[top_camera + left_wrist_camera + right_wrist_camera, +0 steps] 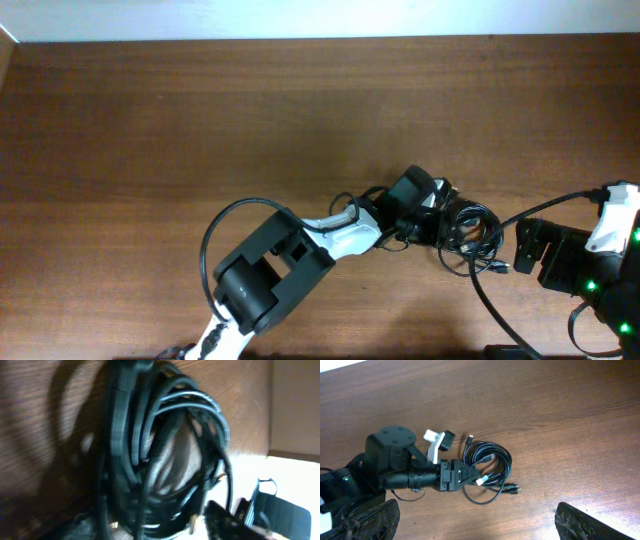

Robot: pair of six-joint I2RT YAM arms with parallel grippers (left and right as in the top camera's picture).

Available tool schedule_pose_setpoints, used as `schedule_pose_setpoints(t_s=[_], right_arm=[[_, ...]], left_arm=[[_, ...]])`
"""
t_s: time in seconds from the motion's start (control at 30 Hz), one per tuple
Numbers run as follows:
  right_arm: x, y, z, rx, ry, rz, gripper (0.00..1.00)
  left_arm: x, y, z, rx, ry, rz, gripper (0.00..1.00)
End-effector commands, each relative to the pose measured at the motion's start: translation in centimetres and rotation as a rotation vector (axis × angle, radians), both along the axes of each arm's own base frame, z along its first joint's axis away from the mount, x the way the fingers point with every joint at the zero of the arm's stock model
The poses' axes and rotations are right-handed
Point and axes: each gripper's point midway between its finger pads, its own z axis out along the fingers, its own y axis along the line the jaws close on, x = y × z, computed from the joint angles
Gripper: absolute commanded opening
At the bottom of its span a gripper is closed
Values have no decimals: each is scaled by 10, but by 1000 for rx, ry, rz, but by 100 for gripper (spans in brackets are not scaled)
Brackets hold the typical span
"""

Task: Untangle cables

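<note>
Two grippers are working at one table, and only one is standing at the work. Reading the overhead view from the left, the left arm is reaching in from 7 o'clock. The left gripper is pressing its tip into the 9 o'clock edge of the cables. Its jaws are looking about half open in the right wrist view, but whether a strand is being pinched between them I cannot tell. Its own camera is showing only a blurred mass of black loops.

The cables are lying as one tangled coil right of table centre. The coil is roughly oval, with a loose plug end trailing off toward 5 o'clock.

The right gripper is hovering at 3 o'clock of the coil, near but apart, and is holding nothing. Its fingers are showing at both lower corners of its own view — spread wide.

Judgement: the left arm is the nearer, touching the bundle, which is lying at 3 o'clock from its tip. The coil is lying at 9 o'clock from the right gripper, so the trailing plug end is offering that hand the closest free purchase.
</note>
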Motion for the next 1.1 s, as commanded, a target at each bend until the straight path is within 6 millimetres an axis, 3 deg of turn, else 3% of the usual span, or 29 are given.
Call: schedule_pose_setpoints(t_s=[0.0, 0.17, 0.4, 0.53, 0.63, 0.77, 0.9, 1.07], right_arm=[[-2, -3, 5, -7, -18, -19, 98], [-3, -3, 5, -7, -12, -19, 98], [-7, -3, 1, -6, 12, -18, 98], [-11, -3, -3, -6, 36, -18, 97], [-14, -2, -6, -17, 51, 4, 97], [-16, -2, -7, -28, 61, 18, 98], [-16, -1, -8, -26, 64, 19, 98], [-17, 18, -7, 15, 60, 144, 98]], left_arm=[[-6, 3, -24, 37, 24, 0, 34], [-4, 1, -22, 25, 13, 0, 2], [-7, -2, -12, -31, 36, -41, 0], [1, -9, 29, -250, 35, -154, 0], [13, -1, 55, -357, 1, -210, 0], [23, 10, 90, -414, -182, -288, 0], [28, 24, 123, -364, -368, -310, 0], [32, 69, 162, -115, -660, -316, 0]])
